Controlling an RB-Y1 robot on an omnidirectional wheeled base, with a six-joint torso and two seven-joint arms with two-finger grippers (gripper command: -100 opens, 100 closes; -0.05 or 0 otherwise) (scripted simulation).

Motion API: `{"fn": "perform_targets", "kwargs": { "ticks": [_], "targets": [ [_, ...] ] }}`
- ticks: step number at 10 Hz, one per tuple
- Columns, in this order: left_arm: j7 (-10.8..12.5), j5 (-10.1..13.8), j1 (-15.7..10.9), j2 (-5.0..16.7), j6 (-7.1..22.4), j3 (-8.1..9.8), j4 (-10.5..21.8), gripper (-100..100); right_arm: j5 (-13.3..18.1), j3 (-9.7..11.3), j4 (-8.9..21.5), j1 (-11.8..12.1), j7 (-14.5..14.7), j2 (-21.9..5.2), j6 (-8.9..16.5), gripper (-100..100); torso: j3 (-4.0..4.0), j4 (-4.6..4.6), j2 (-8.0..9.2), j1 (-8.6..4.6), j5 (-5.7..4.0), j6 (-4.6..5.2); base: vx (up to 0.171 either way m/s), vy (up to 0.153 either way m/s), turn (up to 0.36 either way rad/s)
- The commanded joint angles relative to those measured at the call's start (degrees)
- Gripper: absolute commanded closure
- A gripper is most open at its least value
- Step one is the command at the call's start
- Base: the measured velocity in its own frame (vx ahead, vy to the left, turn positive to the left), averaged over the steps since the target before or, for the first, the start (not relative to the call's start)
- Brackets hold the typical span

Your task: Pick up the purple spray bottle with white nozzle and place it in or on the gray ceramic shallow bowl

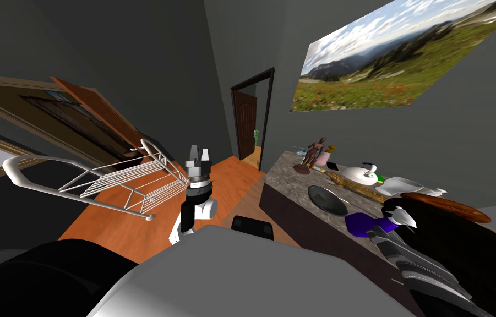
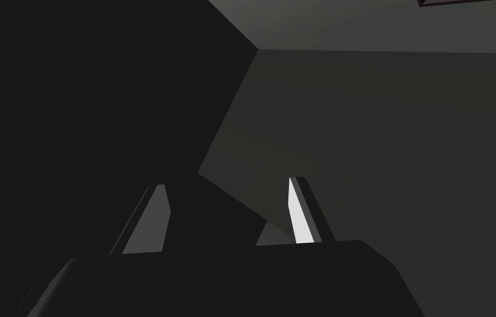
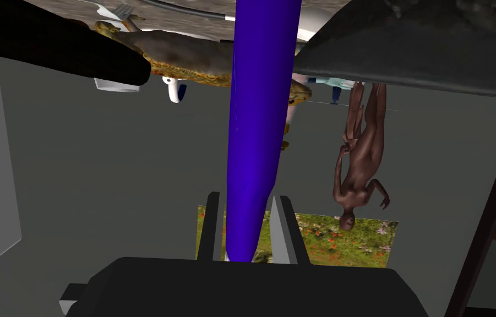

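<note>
right gripper (image 3: 246, 195) was clamped on the purple spray bottle (image 3: 260, 110), both fingers pressed against its sides down near the tapered end, so most of the bottle stuck out past the tips. from the head cam the bottle sat at the near edge of the stone-look counter (image 1: 290, 170), white nozzle (image 1: 405, 216) on the arm's side, and i couldn't tell if it was off the surface yet. the grey shallow bowl (image 1: 326, 199) was just beyond it. imo the carry wanted to be slow and level, since a long bottle held by one end could swing or slip, and it needed to clear the bowl's rim before letting go. right forearm came in low from the side. left gripper (image 1: 198, 159) pointed up over the floor, fingers apart, holding nothing. further back stood a brown figurine (image 1: 315, 151).
</note>
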Motion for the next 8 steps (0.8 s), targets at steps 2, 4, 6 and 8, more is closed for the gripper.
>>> {"fn": "perform_targets", "kwargs": {
  "ticks": [2, 4, 6, 8],
  "targets": [
    [0.0, 0.0, 0.0, 0.0, 0.0, 0.0, 0.0, 0, 0.58, -0.28, -2.84, 2.25, -1.3, 0.05, 1.18, 100, -0.03, 0.0, -0.07, -0.01, 0.01, -0.01, -0.075, 0.135, -0.009],
    [0.0, 0.0, 0.01, 0.0, 0.0, 0.0, 0.0, 0, 0.68, -0.87, -5.49, 4.23, -2.16, -0.28, 2.53, 100, -0.14, -0.04, -0.26, -0.09, 0.01, -0.02, -0.028, 0.123, -0.015],
    [0.0, 0.0, 0.01, 0.0, 0.0, 0.0, 0.0, 0, 0.09, -1.62, -7.49, 5.69, -2.49, -1.05, 3.88, 100, -0.29, -0.09, -0.53, -0.11, 0.0, -0.06, 0.023, 0.117, -0.013],
    [0.0, 0.0, 0.02, 0.01, 0.0, 0.01, -0.01, 0, -1.0, -2.51, -9.41, 7.2, -2.6, -2.14, 5.42, 100, -0.45, -0.15, -0.8, -0.21, 0.0, -0.1, 0.072, 0.09, 0.004]
  ]
}}
